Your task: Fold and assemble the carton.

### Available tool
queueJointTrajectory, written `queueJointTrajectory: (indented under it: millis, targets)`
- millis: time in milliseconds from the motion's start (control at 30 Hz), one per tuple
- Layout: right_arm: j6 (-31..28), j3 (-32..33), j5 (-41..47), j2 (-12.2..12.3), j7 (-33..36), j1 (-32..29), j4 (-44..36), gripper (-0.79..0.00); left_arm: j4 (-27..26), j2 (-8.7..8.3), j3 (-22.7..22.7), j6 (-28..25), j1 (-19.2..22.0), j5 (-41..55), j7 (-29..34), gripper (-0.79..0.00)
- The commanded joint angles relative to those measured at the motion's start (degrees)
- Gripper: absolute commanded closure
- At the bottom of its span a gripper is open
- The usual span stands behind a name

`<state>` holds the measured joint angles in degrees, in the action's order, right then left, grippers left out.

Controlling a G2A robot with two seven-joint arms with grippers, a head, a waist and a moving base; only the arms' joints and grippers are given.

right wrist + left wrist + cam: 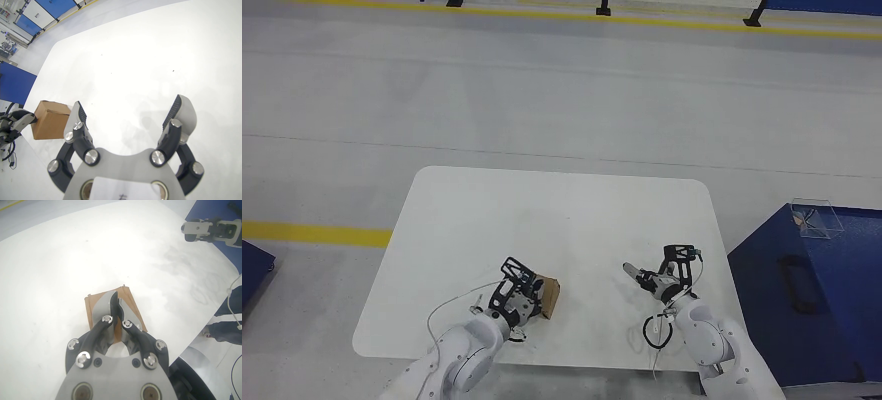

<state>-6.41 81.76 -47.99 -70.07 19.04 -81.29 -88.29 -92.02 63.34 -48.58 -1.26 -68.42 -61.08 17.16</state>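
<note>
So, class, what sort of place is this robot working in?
Probably an industrial hall or robotics lab: yellow lines painted on a grey floor, blue partition panels, one white work table.

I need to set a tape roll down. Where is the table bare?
Bare: the table beyond both grippers, and the gap between carton and right gripper. Crowded: the near edge, where the left gripper sits at the carton.

Small brown carton (50, 121) (seemingly closed up), upright near front edge of table (562, 210).
</note>
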Motion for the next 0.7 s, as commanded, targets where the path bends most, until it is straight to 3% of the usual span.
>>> queueJointTrajectory:
  millis: [0,133,367,533,667]
  targets:
    - [0.0,0.0,0.0,0.0,0.0,0.0,0.0,-0.785,-0.14,0.31,0.12,0.45,0.14,-0.58,-2.63,0.0]
    - [0.0,0.0,0.0,0.0,0.0,0.0,0.0,-0.785,-2.27,0.27,-1.37,-0.51,-1.33,0.36,-4.81,0.0]
    - [0.0,0.0,0.0,0.0,0.0,0.0,0.0,-0.785,-0.51,1.01,-0.7,1.32,-0.45,-1.42,-0.05,0.0]
    - [0.0,0.0,0.0,0.0,0.0,0.0,0.0,-0.785,-1.77,1.46,-1.27,1.11,-1.18,-0.56,-3.95,0.0]
    - [0.0,0.0,0.0,0.0,0.0,0.0,0.0,-0.785,-1.89,1.4,-1.95,-0.07,-2.29,-0.83,-2.86,0.0]
